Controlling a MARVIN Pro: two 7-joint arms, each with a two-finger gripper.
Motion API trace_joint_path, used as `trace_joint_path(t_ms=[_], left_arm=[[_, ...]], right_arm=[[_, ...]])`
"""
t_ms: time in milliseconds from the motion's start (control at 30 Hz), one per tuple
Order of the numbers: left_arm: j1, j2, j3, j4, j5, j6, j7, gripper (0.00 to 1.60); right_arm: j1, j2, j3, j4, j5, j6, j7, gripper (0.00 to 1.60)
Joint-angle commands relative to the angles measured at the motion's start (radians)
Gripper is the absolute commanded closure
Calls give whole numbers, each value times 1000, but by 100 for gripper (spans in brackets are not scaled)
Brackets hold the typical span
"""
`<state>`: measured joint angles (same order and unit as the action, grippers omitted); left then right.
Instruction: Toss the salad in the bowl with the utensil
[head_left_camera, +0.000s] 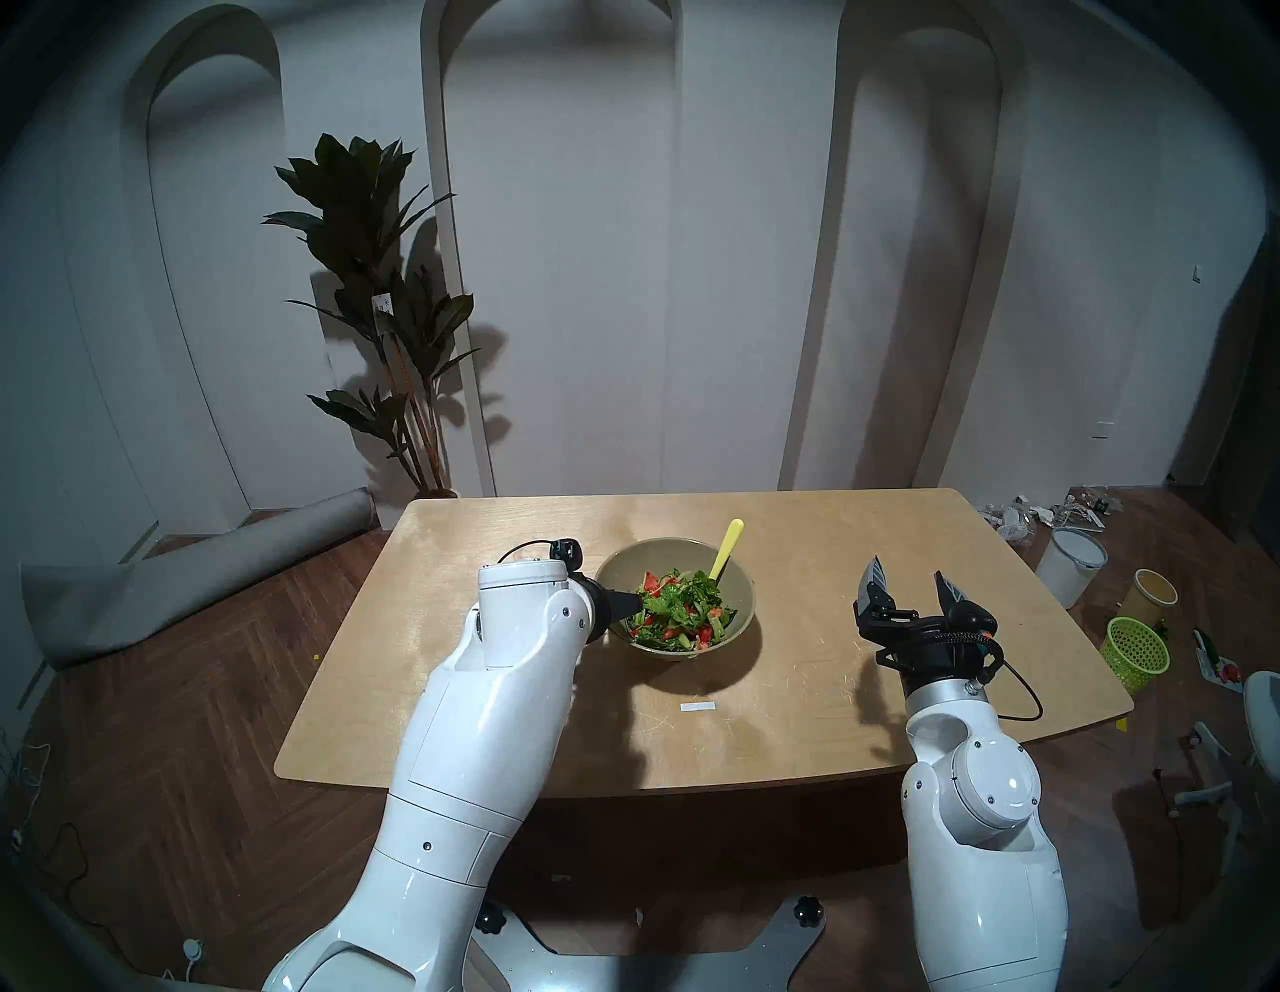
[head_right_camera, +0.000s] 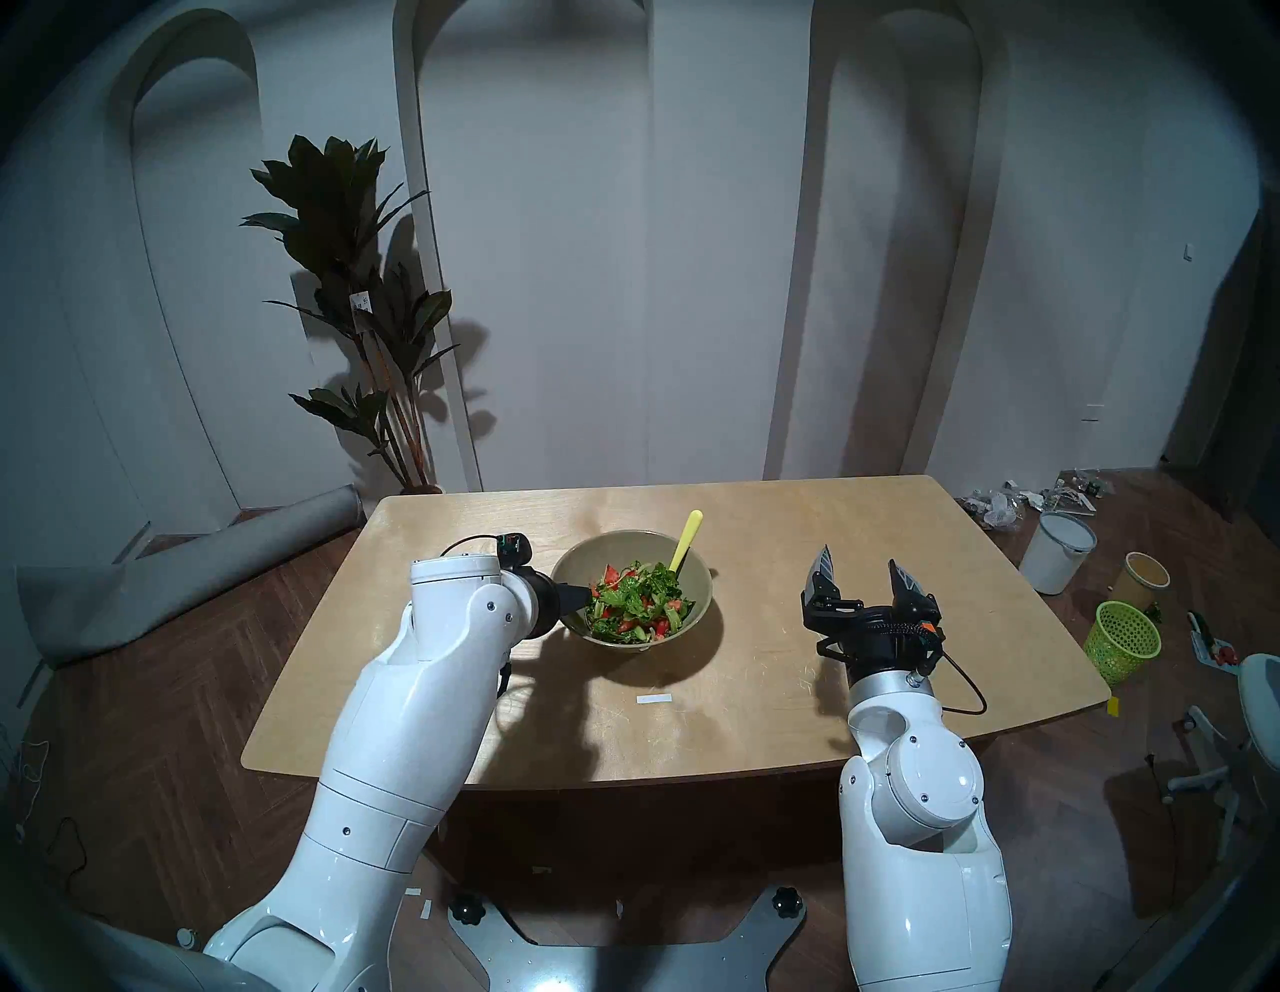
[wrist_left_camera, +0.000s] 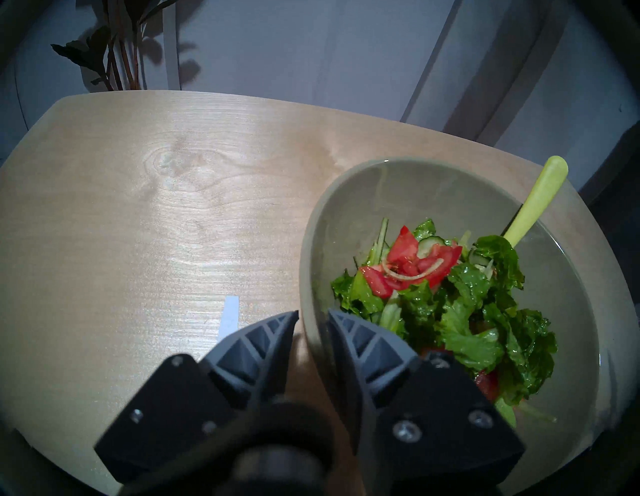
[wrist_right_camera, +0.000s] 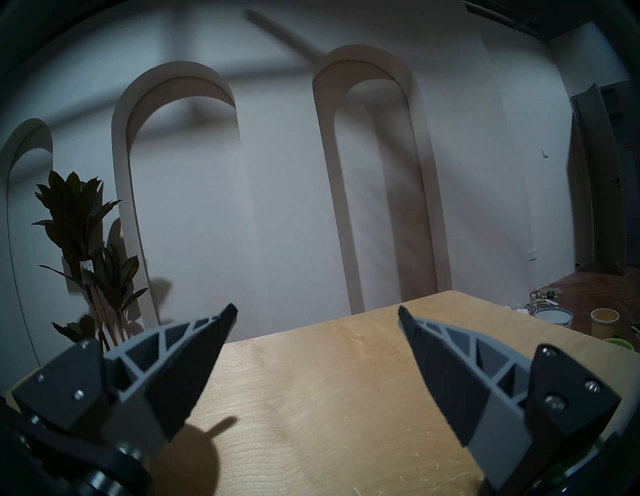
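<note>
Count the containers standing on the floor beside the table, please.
3: a white bucket farthest back, a tan cylindrical tub nearer, and a lime-green mesh basket nearest. Others may hide in the clutter.

Arched wall niches (head_left_camera: 554, 208) — potted plant (head_left_camera: 388, 291) — herringbone floor (head_left_camera: 173, 693).

A light wooden desk (head_left_camera: 796, 665) is seen before a white wall with arched niches (head_left_camera: 561, 228). A small white strip of tape (head_left_camera: 698, 706) lies on the desk. A dark potted plant (head_left_camera: 388, 291) stands at the far left corner, a rolled grey mat (head_left_camera: 187, 575) beside it. A white bucket (head_left_camera: 1070, 564), a tan cup (head_left_camera: 1153, 594) and a lime-green mesh basket (head_left_camera: 1136, 651) are set on the floor at the right.
</note>
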<state>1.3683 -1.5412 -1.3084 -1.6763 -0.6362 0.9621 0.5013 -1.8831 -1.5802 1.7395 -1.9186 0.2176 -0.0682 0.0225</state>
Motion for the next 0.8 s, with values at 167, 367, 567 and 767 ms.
trace_joint_path(t_ms=[167, 367, 567, 767], left_arm=[[-44, 71, 47, -12, -150, -2, 109, 160], [-60, 102, 73, -13, -240, -2, 172, 160], [-66, 110, 80, -12, -270, -2, 193, 160], [-67, 112, 82, -12, -280, -2, 200, 160]], right_arm=[[15, -1, 6, -19, 5, -10, -2, 0], [35, 5, 6, 1, 11, -12, 6, 0], [134, 11, 8, 66, 80, 32, 26, 0], [182, 50, -15, 73, 159, 101, 37, 0]])
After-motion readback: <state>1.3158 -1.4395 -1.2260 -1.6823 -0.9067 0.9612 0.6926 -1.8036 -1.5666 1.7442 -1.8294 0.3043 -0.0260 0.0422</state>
